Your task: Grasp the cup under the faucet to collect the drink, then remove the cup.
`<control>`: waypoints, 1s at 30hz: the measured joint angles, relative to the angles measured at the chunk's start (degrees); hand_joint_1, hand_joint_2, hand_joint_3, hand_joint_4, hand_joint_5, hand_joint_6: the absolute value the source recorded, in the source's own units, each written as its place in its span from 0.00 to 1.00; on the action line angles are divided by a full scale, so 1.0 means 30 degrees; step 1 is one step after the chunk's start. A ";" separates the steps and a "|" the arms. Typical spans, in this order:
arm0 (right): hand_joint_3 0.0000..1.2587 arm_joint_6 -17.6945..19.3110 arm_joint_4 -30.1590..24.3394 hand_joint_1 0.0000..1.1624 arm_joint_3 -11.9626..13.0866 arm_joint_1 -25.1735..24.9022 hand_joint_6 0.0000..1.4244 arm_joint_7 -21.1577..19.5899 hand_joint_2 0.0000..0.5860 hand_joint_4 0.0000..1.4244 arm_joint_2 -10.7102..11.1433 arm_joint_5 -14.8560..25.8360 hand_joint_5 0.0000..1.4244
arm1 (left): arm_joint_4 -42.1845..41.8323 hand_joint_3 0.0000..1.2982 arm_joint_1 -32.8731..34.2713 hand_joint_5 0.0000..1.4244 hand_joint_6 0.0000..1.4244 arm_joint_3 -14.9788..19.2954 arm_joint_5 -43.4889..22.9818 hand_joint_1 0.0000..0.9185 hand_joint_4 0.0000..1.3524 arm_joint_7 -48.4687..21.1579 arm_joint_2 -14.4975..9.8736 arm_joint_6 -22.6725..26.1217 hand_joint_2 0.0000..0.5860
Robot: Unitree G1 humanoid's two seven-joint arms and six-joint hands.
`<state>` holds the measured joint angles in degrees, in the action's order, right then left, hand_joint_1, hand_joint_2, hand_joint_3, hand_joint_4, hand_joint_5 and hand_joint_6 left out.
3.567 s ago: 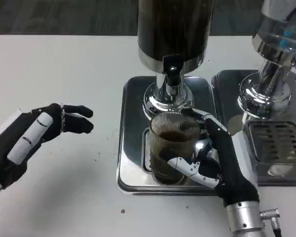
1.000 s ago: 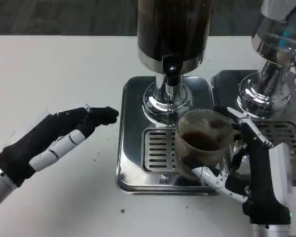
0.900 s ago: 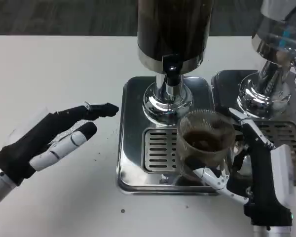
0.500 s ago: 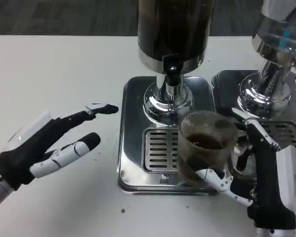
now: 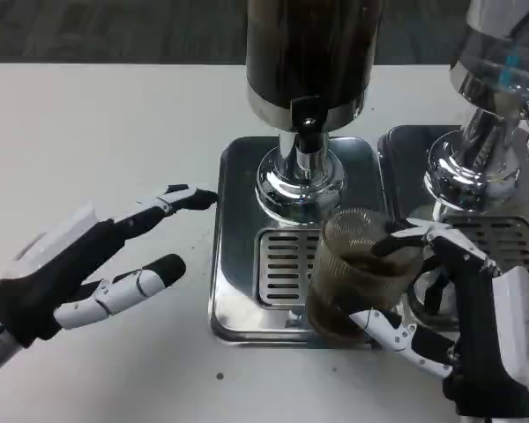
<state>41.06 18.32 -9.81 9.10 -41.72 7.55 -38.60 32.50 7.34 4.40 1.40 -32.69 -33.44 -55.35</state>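
A white table (image 5: 88,123) fills most of the view, looking down from above; a few small dark specks lie on it near the front, and along the top edge a strip of dark grey floor (image 5: 106,31) shows beyond the table's far side. At the centre stands a drink dispenser (image 5: 310,53) with a dark cylindrical tank on a shiny chrome base; a black faucet (image 5: 308,132) juts from its front; beneath it sits a square steel drip tray (image 5: 238,176) with a slotted grate (image 5: 284,278). A second dispenser (image 5: 494,97), chrome and clear, stands just to the right on its own steel tray (image 5: 406,150).

The ribbed clear cup (image 5: 353,278), holding dark liquid, is over the front right part of the centre tray, tilted, to the right of the faucet and nearer the viewer than it; the right hand (image 5: 463,326) grips it, one black finger hooked over the rim and white fingers curled round its lower side; whether its base touches the tray cannot be told.

The left hand (image 5: 88,264) hovers over the bare table to the left of the tray, fingers spread and stretched toward it, holding nothing; its uppermost fingertip is just beside the tray's left edge.
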 measured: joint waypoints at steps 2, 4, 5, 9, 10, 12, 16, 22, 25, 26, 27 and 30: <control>0.58 -0.0005 0.0047 0.57 0.0001 0.0041 0.88 0.0011 0.40 0.58 0.0001 -0.0011 0.64 | -0.0011 0.12 0.0000 0.02 0.09 0.0001 -0.0031 0.00 0.04 0.0078 -0.0032 -0.0007 0.32; 0.58 -0.0013 0.0047 0.57 0.0005 0.0059 0.88 0.0010 0.39 0.58 0.0004 -0.0096 0.64 | -0.0040 0.12 0.0000 0.02 0.09 0.0001 -0.0034 0.00 0.04 0.0109 -0.0089 -0.0010 0.32; 0.58 -0.0016 0.0046 0.57 0.0010 0.0059 0.88 0.0010 0.39 0.58 0.0005 -0.0138 0.64 | -0.0064 0.12 0.0000 0.02 0.09 0.0000 -0.0034 0.00 0.04 0.0114 -0.0112 -0.0011 0.32; 0.58 -0.0080 0.0043 0.57 0.0025 0.0053 0.88 0.0010 0.39 0.58 0.0051 -0.0229 0.64 | -0.0072 0.12 -0.0001 0.02 0.09 -0.0019 -0.0034 0.00 0.04 0.0125 -0.0135 -0.0016 0.32; 0.58 -0.0108 0.0042 0.57 0.0026 0.0049 0.88 0.0010 0.39 0.58 0.0091 -0.0260 0.64 | -0.0076 0.12 -0.0002 0.02 0.09 -0.0034 -0.0033 0.00 0.04 0.0150 -0.0135 -0.0023 0.32; 0.58 -0.0159 0.0028 0.57 0.0028 0.0043 0.88 0.0008 0.39 0.58 0.0156 -0.0381 0.64 | -0.0101 0.12 -0.0011 0.02 0.09 -0.0043 -0.0026 0.00 0.04 0.0178 -0.0135 -0.0039 0.32; 0.58 -0.0270 -0.0020 0.57 0.0054 0.0018 0.88 -0.0004 0.40 0.58 0.0309 -0.0681 0.64 | -0.0225 0.13 -0.0091 0.02 0.09 -0.0108 0.0035 0.00 0.04 0.0327 -0.0138 -0.0185 0.32; 0.58 -0.0300 -0.0274 0.58 0.0084 -0.0027 0.88 -0.0141 0.40 0.58 0.0321 -0.0882 0.65 | -0.0377 0.13 -0.0193 0.02 0.09 -0.0252 0.0170 0.00 0.04 0.0456 -0.0152 -0.0395 0.32; 0.58 -0.0315 -0.0314 0.58 0.0109 -0.0027 0.88 -0.0200 0.40 0.58 0.0347 -0.0912 0.65 | -0.0404 0.13 -0.0247 0.02 0.09 -0.0282 0.0204 0.00 0.04 0.0498 -0.0204 -0.0396 0.32; 0.58 -0.0317 -0.0344 0.58 0.0113 -0.0026 0.89 -0.0229 0.40 0.58 0.0359 -0.0931 0.65 | -0.0444 0.13 -0.0266 0.02 0.09 -0.0294 0.0265 0.00 0.04 0.0504 -0.0227 -0.0397 0.32; 0.58 -0.0317 -0.0370 0.58 0.0119 -0.0026 0.89 -0.0236 0.40 0.58 0.0365 -0.0939 0.65 | -0.0475 0.13 -0.0275 0.02 0.09 -0.0306 0.0326 0.00 0.04 0.0508 -0.0254 -0.0400 0.32; 0.58 -0.0320 -0.0415 0.58 0.0129 -0.0026 0.89 -0.0244 0.40 0.58 0.0389 -0.0970 0.65 | -0.0553 0.13 -0.0305 0.02 0.09 -0.0332 0.0411 0.00 0.04 0.0518 -0.0326 -0.0417 0.32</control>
<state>40.10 17.08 -9.42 9.02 -42.45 8.72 -41.51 30.84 6.43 3.41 2.64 -31.13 -34.42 -56.60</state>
